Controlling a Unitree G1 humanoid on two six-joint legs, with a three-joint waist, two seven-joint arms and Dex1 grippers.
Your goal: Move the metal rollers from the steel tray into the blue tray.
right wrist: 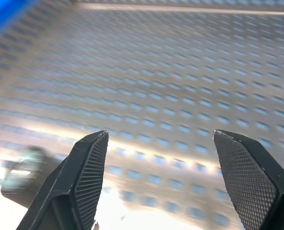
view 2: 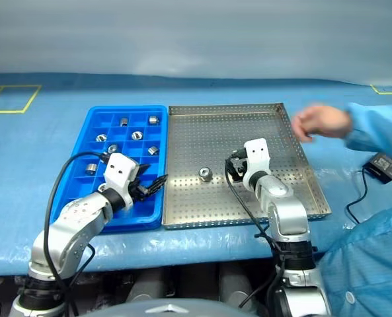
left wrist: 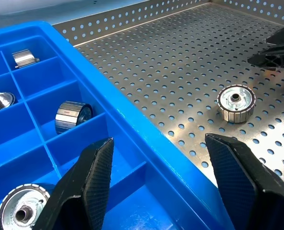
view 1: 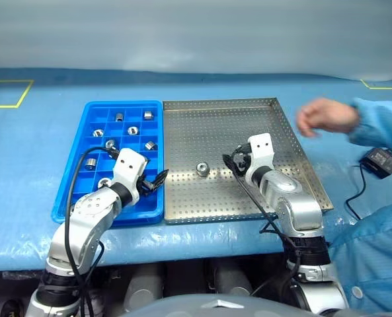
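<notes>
Worktop draped in blue sheet, carrying two trays side by side, rims touching. Steel tray taken as landmark.

Inside steel tray: one metal roller alone on perforated floor, left of mid-floor and slightly toward the near rim, standing on its end with the centre hole facing up. Same roller clear in the left wrist view, apart from every finger.

Just left of steel tray: blue tray, gridded. Several more rollers spread through its compartments, one per cell, some on end and some lying on their side; one more near the blue tray's near edge, partly hidden by the left arm.

Left tool over the blue tray's near right corner, right beside steel tray's left rim, tips aimed toward the steel tray. Fingers spread wide, nothing between them.

Right tool above steel tray floor, right of the lone roller and apart from it. Fingers spread wide in the right wrist view, empty, perforated floor beyond them blurred.

Beyond steel tray's right rim: a person's hand, blurred, in a light blue sleeve, raised above the worktop. Farther right of steel tray, a small black adapter with its cable on the sheet.
</notes>
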